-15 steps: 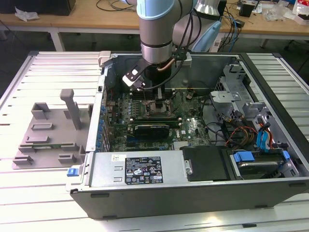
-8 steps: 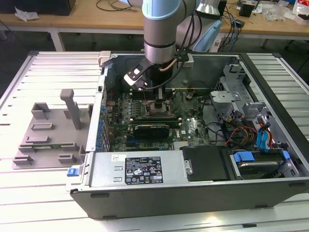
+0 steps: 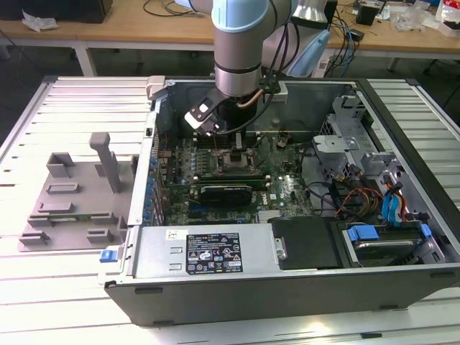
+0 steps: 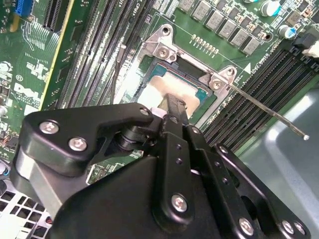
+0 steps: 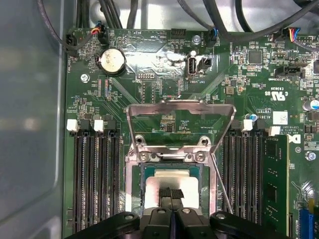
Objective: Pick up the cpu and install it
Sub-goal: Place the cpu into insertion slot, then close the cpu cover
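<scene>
The case (image 3: pixel 287 295) lies open on the slatted table (image 3: pixel 43 287). Along its near wall sit the power supply (image 3: pixel 215 251) and, toward the corner on the exterior view's right, a drive bay (image 3: pixel 381 241) with blue tabs. Past these the board (image 3: pixel 287 190) covers the case floor, and the arm (image 3: pixel 241 43) comes straight down over its middle.

The gripper (image 5: pixel 172 195) is closed. In the first wrist view its two fingers lie side by side with only a thin seam between them, clasping nothing. Their tips are over the cpu (image 5: pixel 172 175), which sits flat in the socket (image 5: pixel 132 184), silver top up; I cannot tell whether they touch it. The load plate (image 5: pixel 180 104) stands raised at one edge of the socket. The lever (image 4: pixel 264 108) is swung free over the memory slots (image 5: pixel 94 189).

The tray (image 3: pixel 72 194) rests by the table's edge on the exterior view's left, just beside the case. A bench (image 3: pixel 108 32) runs beyond the table's far edge.
</scene>
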Available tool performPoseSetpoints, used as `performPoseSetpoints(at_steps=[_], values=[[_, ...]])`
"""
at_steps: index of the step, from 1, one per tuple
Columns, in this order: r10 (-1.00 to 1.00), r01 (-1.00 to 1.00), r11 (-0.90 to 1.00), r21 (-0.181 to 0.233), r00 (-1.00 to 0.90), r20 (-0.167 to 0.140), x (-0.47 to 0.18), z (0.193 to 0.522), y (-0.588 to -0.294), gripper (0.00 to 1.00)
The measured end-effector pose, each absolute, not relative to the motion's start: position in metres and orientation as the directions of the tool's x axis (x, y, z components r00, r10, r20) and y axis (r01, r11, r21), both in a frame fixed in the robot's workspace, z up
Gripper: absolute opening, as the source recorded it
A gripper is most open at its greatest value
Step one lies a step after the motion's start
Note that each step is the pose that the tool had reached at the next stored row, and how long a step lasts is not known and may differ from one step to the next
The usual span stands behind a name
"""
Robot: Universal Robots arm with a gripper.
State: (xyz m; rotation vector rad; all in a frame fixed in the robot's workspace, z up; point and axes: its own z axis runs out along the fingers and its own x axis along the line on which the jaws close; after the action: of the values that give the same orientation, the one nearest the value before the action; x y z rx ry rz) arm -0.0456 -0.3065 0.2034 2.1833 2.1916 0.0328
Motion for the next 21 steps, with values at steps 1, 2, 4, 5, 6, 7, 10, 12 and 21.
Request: performPoseSetpoints(at_steps=[1,2,4,5,6,7,10,12,21], values=[[1.0,0.999,0.004,0.049,-0.003,-0.019,-0.046,0.203,-0.306,0.11],[1.0,0.999,0.004,0.05,-0.003,-0.017,-0.045,0.205,-0.306,0.11],[1.0,0.999,0.004,0.049,-0.003,-0.019,-0.046,0.21,-0.306,0.11],[1.0,0.999,0.004,0.049,-0.003,-0.018,-0.046,0.215,-0.306,0.11],[1.0,0.999,0.004,0.049,-0.003,-0.019,-0.046,0.222,-0.306,0.11],[1.0,0.999,0.004,0.049,-0.003,-0.019,-0.046,0.228,-0.306,0.11],[1.0,0.999,0.004,0.049,-0.003,-0.019,-0.046,0.245,-0.306,0.11],[1.0,0.999,0.004,0.049,-0.003,-0.018,-0.046,0.246,-0.306,0.11],[1.0,0.999,0.004,0.049,-0.003,-0.019,-0.046,0.246,-0.306,0.11]])
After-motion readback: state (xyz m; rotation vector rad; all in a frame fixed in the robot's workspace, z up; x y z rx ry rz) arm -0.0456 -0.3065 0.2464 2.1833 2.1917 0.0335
